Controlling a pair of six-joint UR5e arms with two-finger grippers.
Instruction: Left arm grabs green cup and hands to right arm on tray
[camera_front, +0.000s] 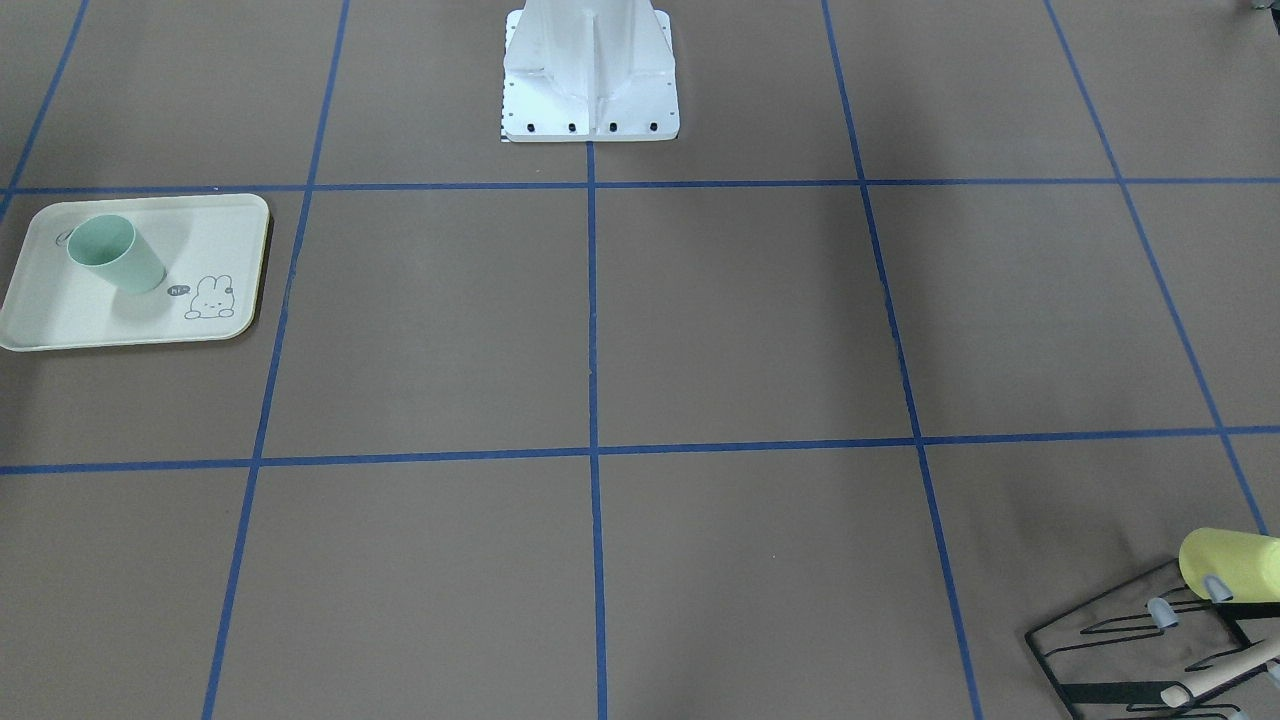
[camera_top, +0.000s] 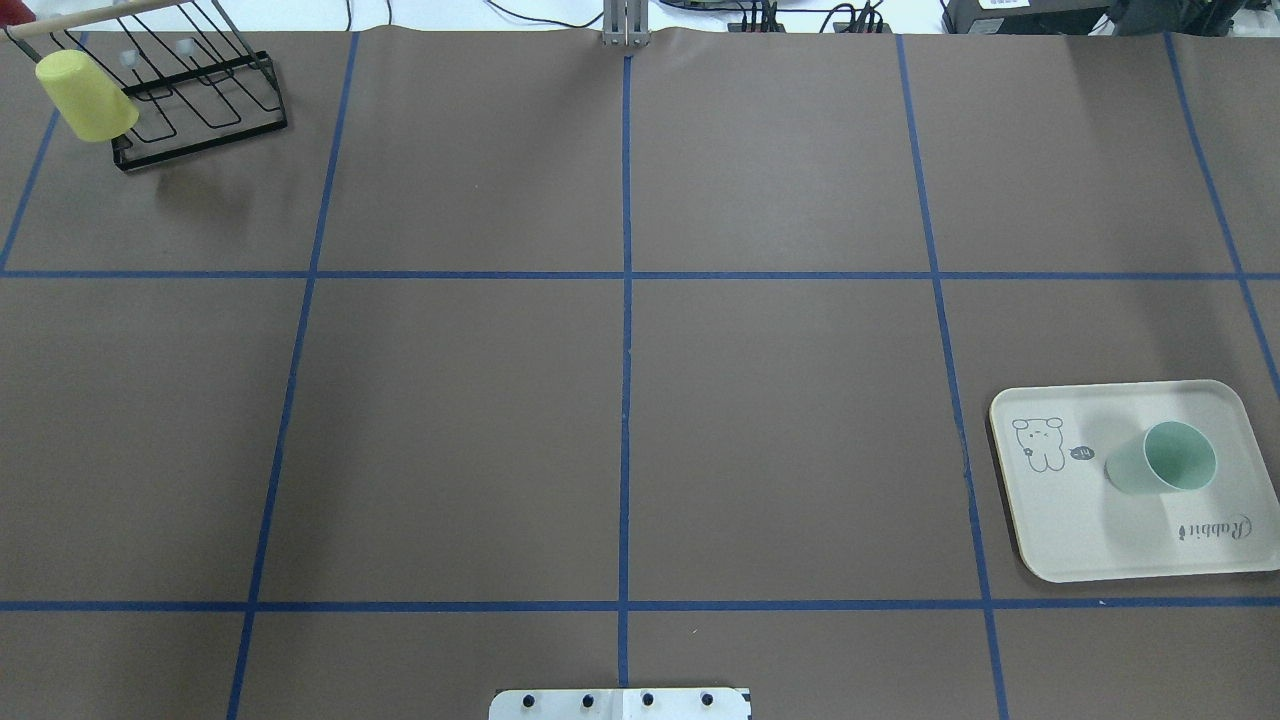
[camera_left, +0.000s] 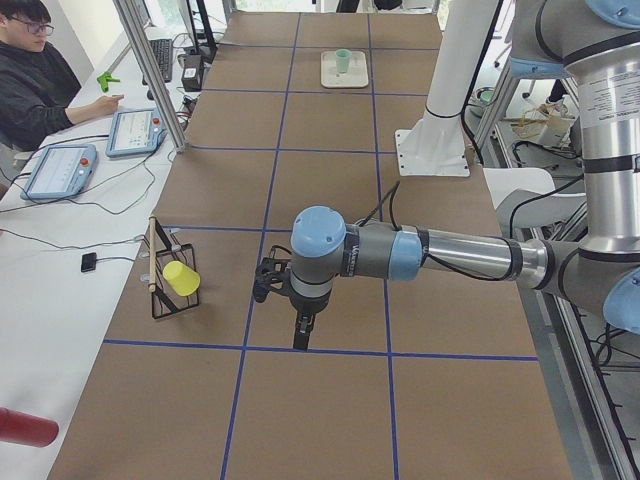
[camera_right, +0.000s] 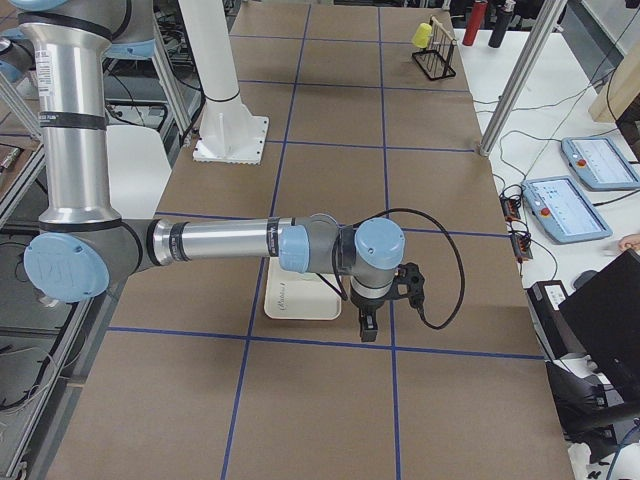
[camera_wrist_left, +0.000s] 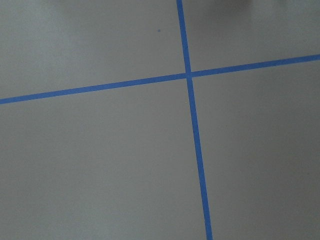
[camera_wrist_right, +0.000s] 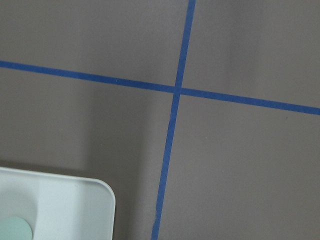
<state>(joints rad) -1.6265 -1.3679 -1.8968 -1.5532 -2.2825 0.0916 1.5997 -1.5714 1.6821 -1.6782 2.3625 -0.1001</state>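
Plastic by its look, the green cup (camera_top: 1160, 460) should be light, stiff and slick; pinch its wall at the rim. Pale mint, plain and tapered, it stands on the tray (camera_top: 1060, 560), near the right gripper (camera_right: 368, 335) and well apart from the left gripper (camera_left: 300, 340). I cannot tell how either's jaws stand.

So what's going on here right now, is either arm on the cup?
No. The green cup stands upright on the tray, at the robot's right end of the table. The right arm hangs just off the tray's edge, and the left arm hangs over bare table near the rack with the yellow cup. The left gripper and right gripper show only from the side, so I can't tell if they're open or shut.
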